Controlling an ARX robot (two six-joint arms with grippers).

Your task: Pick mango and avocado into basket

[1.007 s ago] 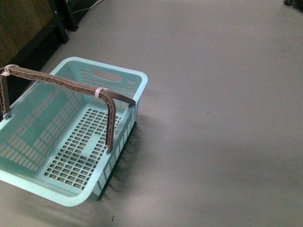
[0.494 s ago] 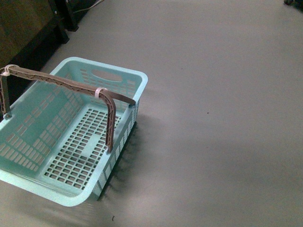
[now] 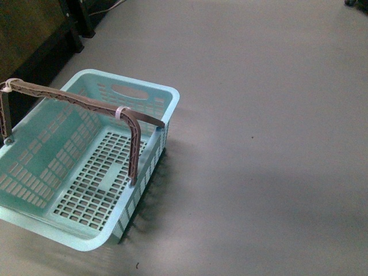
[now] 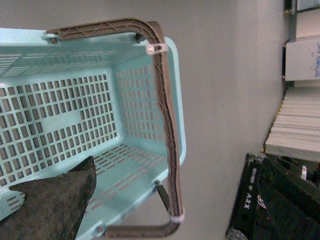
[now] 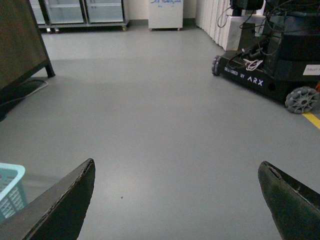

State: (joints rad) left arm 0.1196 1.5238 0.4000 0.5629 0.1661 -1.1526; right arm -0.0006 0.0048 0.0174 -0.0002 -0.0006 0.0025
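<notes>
Floor [image 3: 270, 115]: bare grey, level; wheeled ARX base [image 5: 270, 65] parked well off.
Basket [image 3: 146, 92]: empty, handle [image 3: 69, 99] upright, mouth free for drops, we judge.
Right gripper [image 5: 176, 164]: fingers [image 5: 60, 210] wide apart, holding nothing.
Left gripper [image 4: 75, 180]: above basket; we see both fingers, wide apart.
Mango, avocado: nowhere in view.

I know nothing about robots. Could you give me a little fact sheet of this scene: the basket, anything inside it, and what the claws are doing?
basket: pale turquoise, slotted, standing on the grey floor
handle: brown, raised
contents: none; bare bottom shows
mango, avocado: not in any view
right gripper: open, nothing between its fingers
left gripper: two fingers show, one above the basket; open
background: wheeled ARX base
</notes>
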